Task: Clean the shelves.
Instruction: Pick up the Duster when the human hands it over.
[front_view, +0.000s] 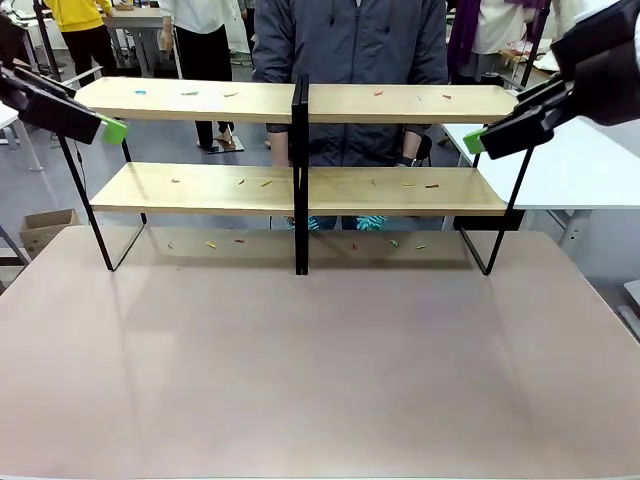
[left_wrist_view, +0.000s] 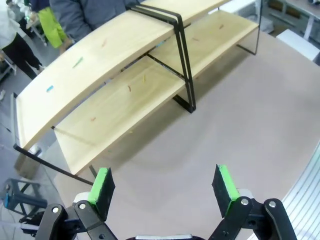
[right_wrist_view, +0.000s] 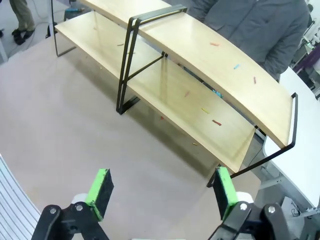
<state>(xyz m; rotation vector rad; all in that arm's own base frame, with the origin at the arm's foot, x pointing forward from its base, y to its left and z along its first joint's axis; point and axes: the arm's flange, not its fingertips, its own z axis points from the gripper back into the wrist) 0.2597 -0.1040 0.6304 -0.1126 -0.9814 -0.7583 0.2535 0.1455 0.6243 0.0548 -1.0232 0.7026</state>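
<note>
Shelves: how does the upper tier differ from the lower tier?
The upper tier sits directly above the lower tier. The upper tier carries a blue scrap and a green scrap; the lower tier's scraps look orange, yellow and red. Both are light wooden boards on a black frame, strewn with small scraps.

Shared workroom, seen across a wide table

A pale brown table (front_view: 320, 380) spans the foreground above a grey floor (front_view: 160, 142). A white table (front_view: 590, 170) stands at right and a cardboard box (front_view: 45, 228) sits on the floor at left. A person in a grey jacket (front_view: 350, 40) stands at the far side, with others farther back.
</note>
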